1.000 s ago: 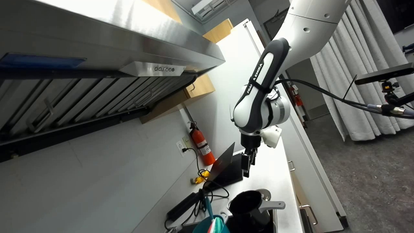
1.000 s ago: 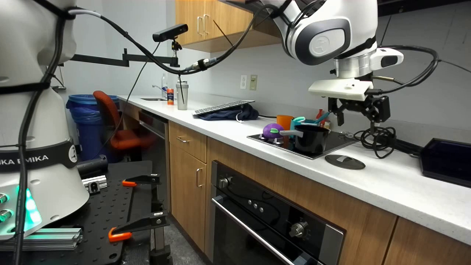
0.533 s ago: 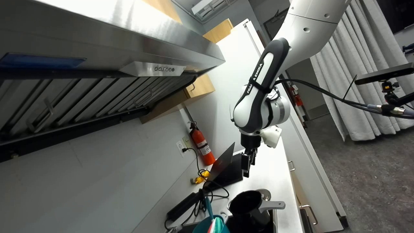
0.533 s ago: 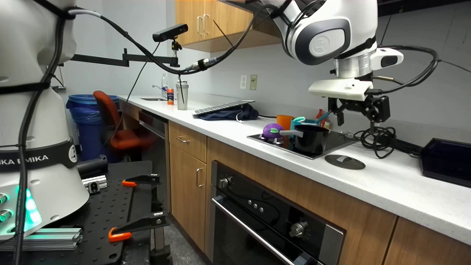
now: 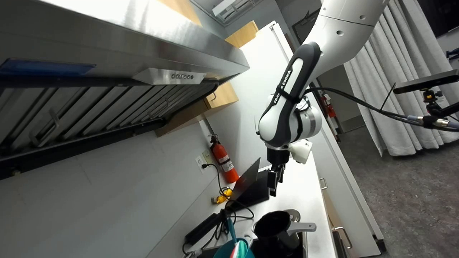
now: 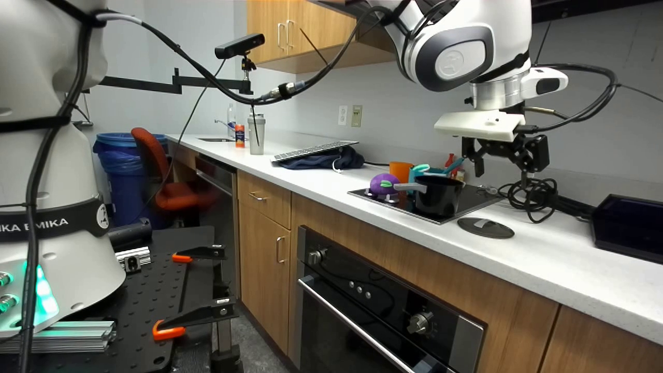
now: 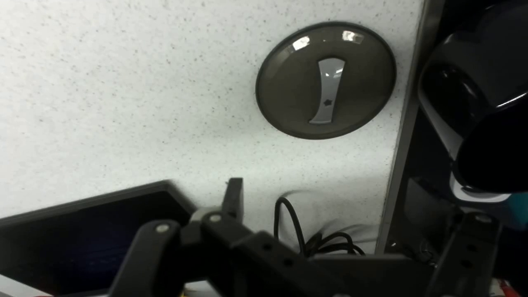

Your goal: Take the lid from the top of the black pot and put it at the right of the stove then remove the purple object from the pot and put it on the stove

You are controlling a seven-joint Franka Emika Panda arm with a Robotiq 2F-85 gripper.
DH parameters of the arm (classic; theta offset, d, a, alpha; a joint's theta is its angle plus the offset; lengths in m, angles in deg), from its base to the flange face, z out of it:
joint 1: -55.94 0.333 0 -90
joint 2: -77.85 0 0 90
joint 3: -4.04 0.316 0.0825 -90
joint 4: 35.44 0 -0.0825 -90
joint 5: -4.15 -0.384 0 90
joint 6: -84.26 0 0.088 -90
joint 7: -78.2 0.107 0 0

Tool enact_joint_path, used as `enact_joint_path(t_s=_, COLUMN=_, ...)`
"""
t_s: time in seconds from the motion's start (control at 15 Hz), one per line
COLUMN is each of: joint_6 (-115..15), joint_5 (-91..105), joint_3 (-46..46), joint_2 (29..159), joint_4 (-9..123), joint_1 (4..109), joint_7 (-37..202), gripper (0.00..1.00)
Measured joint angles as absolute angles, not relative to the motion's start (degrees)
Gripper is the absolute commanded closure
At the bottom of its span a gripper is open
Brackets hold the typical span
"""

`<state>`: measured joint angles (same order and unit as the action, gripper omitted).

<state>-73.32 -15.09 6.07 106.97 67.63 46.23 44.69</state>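
Gripper (image 6: 501, 173) hangs in the air over the white counter (image 6: 549, 259) near the end of the cooktop (image 6: 476, 196); jaws spread wide, bare air between them. Lid (image 7: 288, 82) lies flat on the counter, handle up, just beside the cooktop's metal rim (image 7: 406, 111). Black pot (image 6: 439, 201) stands upright on the cooktop. Purple object (image 6: 383, 181), round with a green patch, rests on the cooktop by the knobs, near the tip of the pot's grey handle (image 6: 411, 187); cannot tell if they touch.

View by view. Purple object, oven (image 6: 342, 300), reddish chair (image 6: 163, 178) and keyboard (image 6: 313, 150) show in an exterior view alone. In an exterior view only: range hood (image 5: 179, 41) with its row of buttons, red fire extinguisher (image 5: 225, 163) against the wall, and a look into the pot's mouth, too dark to make out contents. Wrist view alone gives the detail of the lid handle (image 7: 330, 82): pale grey, small dark flower-like mark near one end.

Writing. "FRANKA EMIKA" runs along the arm (image 5: 310, 57) in an exterior view, a strap covering part of it; "KA EMIKA" reads on the dark base band (image 6: 52, 225). Extinguisher label and orange canister (image 6: 240, 135) print: too small to read.
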Motion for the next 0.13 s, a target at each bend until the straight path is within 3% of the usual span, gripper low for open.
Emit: enact_joint_path(t_s=0.13, joint_6=-73.3, joint_5=-15.1, joint_3=6.1, joint_2=107.0, joint_4=67.6, joint_1=46.2, joint_7=44.7, gripper=0.00)
